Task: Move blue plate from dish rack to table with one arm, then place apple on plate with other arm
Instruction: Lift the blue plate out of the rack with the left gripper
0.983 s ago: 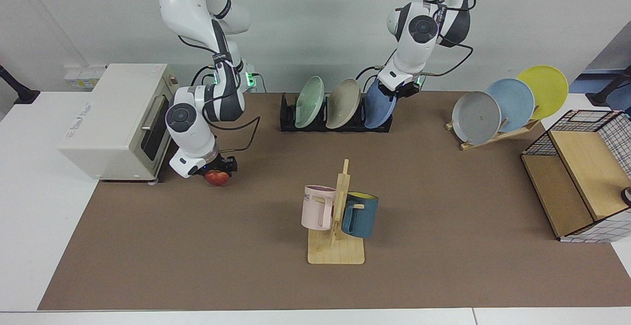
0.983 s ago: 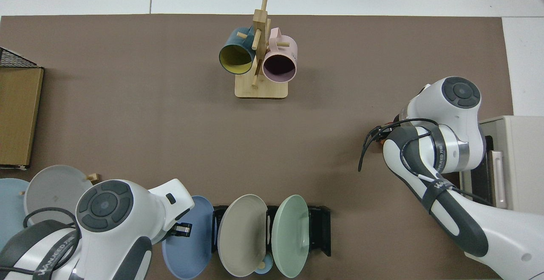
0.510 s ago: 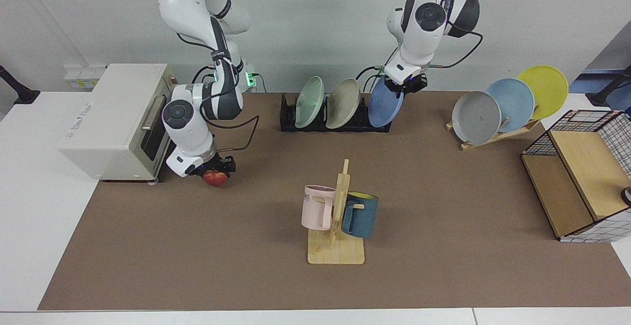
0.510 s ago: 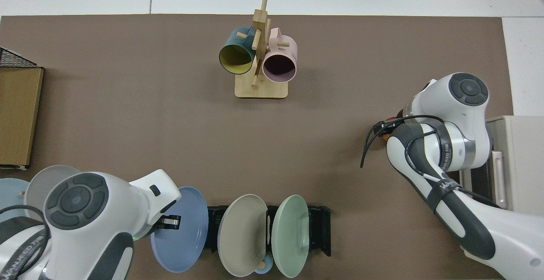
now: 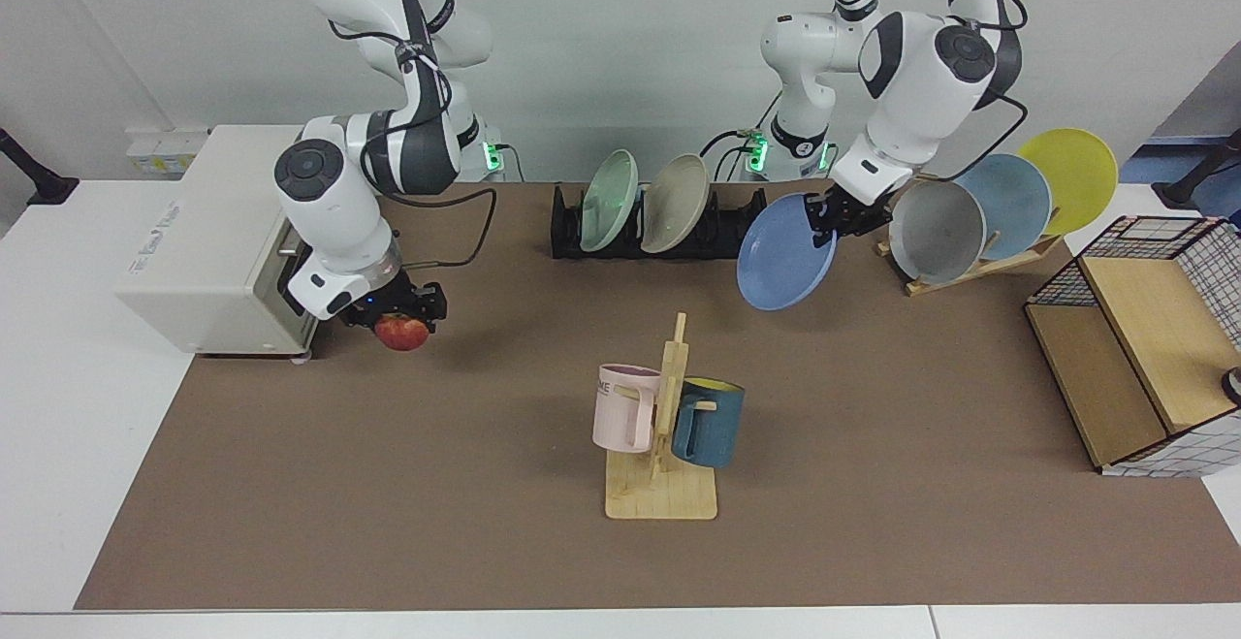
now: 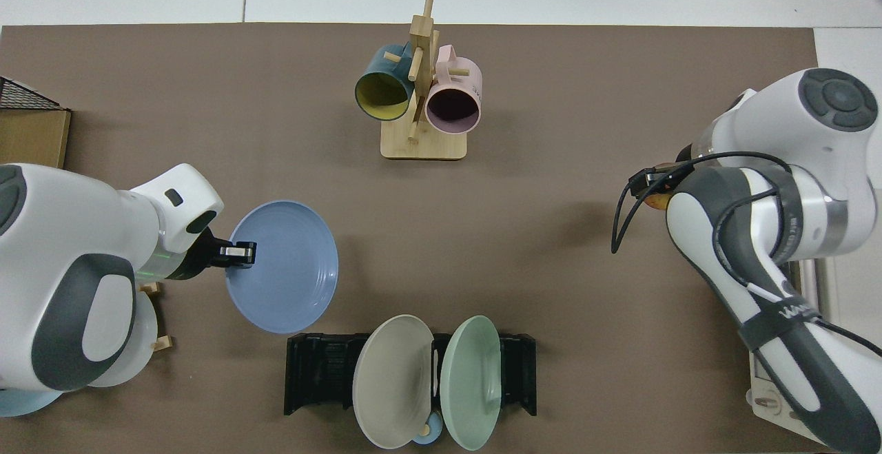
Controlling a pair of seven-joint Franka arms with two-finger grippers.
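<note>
The blue plate (image 5: 783,255) hangs tilted in the air, clear of the black dish rack (image 5: 722,237) and to its right in the facing view. My left gripper (image 5: 832,219) is shut on the plate's rim. From above, the blue plate (image 6: 286,266) lies over the brown table (image 6: 551,247) in front of the dish rack (image 6: 320,373), with the left gripper (image 6: 238,253) at its edge. My right gripper (image 5: 399,312) is shut on the red apple (image 5: 400,332), held off the table beside the oven. In the top view only a sliver of the apple (image 6: 658,200) shows under the arm.
A green plate (image 5: 611,188) and a beige plate (image 5: 676,192) stand in the black rack. A wooden rack (image 5: 979,261) holds grey, sky-blue and yellow plates. A mug tree (image 5: 664,426) with two mugs stands mid-table. A white oven (image 5: 223,237) and a wire shelf (image 5: 1144,358) flank the table.
The left arm has lifted the blue plate out of the rack and swung it right and toward the table's middle, tilting it flatter. The right arm has raised the apple slightly.
</note>
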